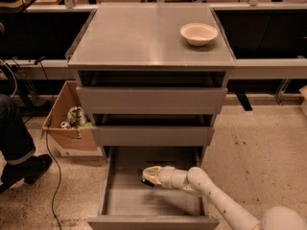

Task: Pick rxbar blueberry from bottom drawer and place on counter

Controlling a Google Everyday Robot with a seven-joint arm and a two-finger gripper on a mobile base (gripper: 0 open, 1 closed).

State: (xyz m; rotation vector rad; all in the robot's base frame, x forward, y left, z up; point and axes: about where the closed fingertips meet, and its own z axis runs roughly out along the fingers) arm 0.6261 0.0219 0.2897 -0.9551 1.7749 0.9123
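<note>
The bottom drawer [125, 201] is pulled open below two shallower drawers. My gripper [150, 175] reaches into it from the lower right and sits low over the grey drawer floor, near its middle. A small dark sliver [146, 182] shows just under the gripper's tip; I cannot tell whether it is the rxbar blueberry. No other part of the bar shows. The counter [139, 37] is the grey top of the cabinet.
A white bowl [198, 33] stands on the counter's right side. A cardboard box [67, 126] with small items sits on the floor left of the cabinet. A person's leg and shoe [19, 152] are at the far left. Workbenches run behind.
</note>
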